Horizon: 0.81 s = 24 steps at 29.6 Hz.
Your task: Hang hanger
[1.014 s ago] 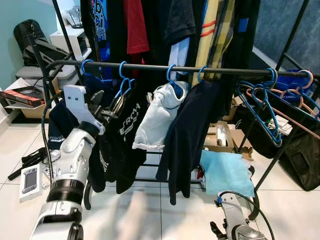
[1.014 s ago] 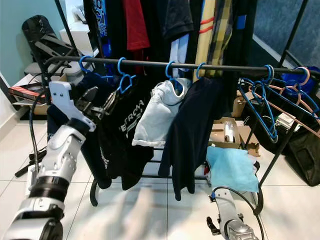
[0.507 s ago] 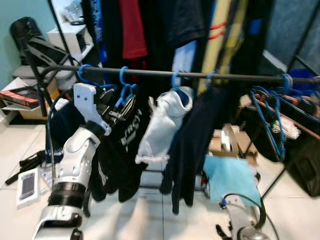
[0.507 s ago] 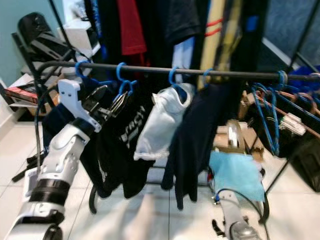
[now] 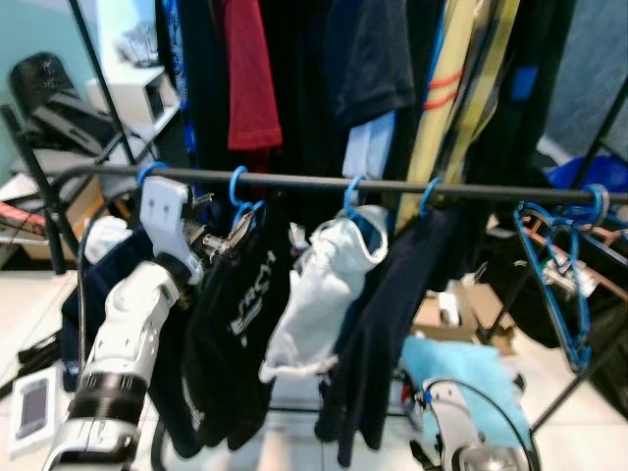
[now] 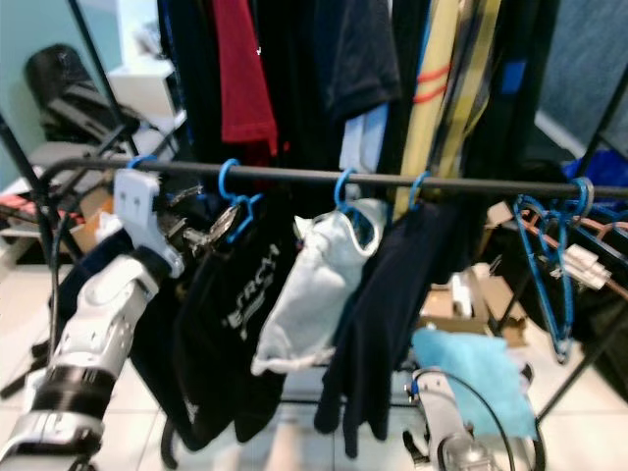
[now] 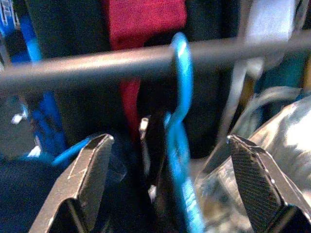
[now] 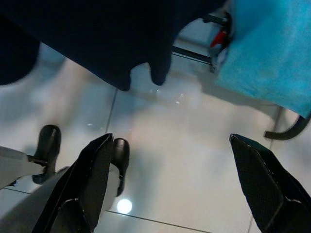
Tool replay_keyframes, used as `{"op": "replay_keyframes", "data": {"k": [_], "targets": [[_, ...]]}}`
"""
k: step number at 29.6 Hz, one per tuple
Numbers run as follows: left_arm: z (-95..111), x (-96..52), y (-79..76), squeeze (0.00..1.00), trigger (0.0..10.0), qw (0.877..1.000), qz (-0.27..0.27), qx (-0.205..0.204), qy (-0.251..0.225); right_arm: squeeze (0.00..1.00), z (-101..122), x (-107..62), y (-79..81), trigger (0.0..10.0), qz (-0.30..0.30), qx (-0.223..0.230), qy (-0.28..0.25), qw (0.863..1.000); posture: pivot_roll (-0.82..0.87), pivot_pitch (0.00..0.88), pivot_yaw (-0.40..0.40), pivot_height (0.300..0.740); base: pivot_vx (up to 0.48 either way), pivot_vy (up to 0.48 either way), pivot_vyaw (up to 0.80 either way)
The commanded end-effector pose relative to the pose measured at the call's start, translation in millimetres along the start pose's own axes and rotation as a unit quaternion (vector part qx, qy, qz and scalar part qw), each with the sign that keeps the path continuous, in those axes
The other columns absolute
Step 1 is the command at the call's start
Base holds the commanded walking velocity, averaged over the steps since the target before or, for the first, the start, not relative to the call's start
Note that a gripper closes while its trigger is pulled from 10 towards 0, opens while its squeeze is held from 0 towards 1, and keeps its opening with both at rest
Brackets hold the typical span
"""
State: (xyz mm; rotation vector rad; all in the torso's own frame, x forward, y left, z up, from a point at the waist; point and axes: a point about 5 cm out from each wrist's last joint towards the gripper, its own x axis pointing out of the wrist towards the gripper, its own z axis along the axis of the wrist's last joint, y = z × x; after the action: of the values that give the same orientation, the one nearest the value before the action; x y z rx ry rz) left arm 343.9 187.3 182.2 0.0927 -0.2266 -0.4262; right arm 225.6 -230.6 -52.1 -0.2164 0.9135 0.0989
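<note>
From the head views, the left hand (image 5: 224,238) is raised to the dark rail (image 5: 412,185) at the left end of the rack, its fingers wide and empty just beside the blue hanger (image 5: 238,192), whose hook is already over the rail with a black shirt (image 5: 235,324) hanging from it; the hand sits this high and close probably because the fingers are moving in to grip the hanger already hanging there. To the right along the rail hang a white garment (image 5: 314,304) and a dark top (image 5: 388,324), each on its own blue hook, and a bunch of bare blue hangers (image 5: 559,275) sits at the far right end. In the left wrist view the blue hook curls over the rail between the two spread fingers (image 7: 82,170), touching neither, so the rail alone bears it. In the right wrist view the right hand (image 8: 170,184) points down at the white floor (image 8: 184,160) with fingers wide, idle beside a light blue cloth (image 8: 272,43).
</note>
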Motion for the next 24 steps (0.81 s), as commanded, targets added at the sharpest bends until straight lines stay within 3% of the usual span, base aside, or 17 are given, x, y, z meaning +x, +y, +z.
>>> {"op": "replay_keyframes", "data": {"k": [1, 5, 10, 11, 16, 21, 24], "targets": [[-10, -4.3, 7.9, 0.00, 10.0, 0.998, 0.020, 0.027, 0.045, 0.00, -4, -0.3, 1.3, 10.0, 0.001, -0.002, 0.007, 1.000, -0.08, 0.000, 0.023, 0.740, 0.000, 0.000, 0.00], [-14, -5.6, 17.1, 0.00, 10.0, 0.995, 0.042, 0.051, 0.068, 0.00, -5, -0.1, 2.8, 10.0, 0.002, -0.001, 0.006, 1.000, -0.08, 0.000, 0.028, 0.740, 0.000, 0.000, 0.00], [-14, -2.8, 8.2, 0.00, 10.0, 0.998, 0.017, 0.036, 0.058, 0.00, -5, 0.1, 4.0, 10.0, 0.002, 0.001, 0.007, 1.000, -0.08, 0.000, 0.034, 0.740, 0.000, 0.000, 0.00], [-16, 3.2, -1.5, 0.00, 10.0, 0.999, -0.012, 0.013, 0.046, 0.00, -6, 0.3, 5.2, 10.0, 0.003, 0.001, 0.007, 1.000, -0.08, 0.000, 0.037, 0.740, 0.000, 0.000, 0.00], [-17, 13.3, -2.7, 0.00, 10.0, 0.998, -0.035, -0.005, 0.045, 0.00, -5, 0.6, 6.4, 10.0, 0.004, -0.001, 0.007, 1.000, -0.09, 0.000, 0.040, 0.740, 0.000, 0.000, 0.00], [-21, 29.3, -3.3, 0.00, 10.0, 0.997, -0.035, 0.013, 0.073, 0.00, -6, 0.4, 6.3, 10.0, 0.003, -0.001, 0.007, 1.000, -0.12, 0.000, 0.055, 0.740, 0.000, 0.000, 0.00], [-22, 31.7, -3.5, 0.00, 10.0, 0.996, -0.031, 0.023, 0.080, 0.00, -6, 0.4, 6.1, 10.0, 0.003, -0.002, 0.007, 1.000, -0.12, 0.000, 0.055, 0.740, 0.000, 0.000, 0.00]]}}
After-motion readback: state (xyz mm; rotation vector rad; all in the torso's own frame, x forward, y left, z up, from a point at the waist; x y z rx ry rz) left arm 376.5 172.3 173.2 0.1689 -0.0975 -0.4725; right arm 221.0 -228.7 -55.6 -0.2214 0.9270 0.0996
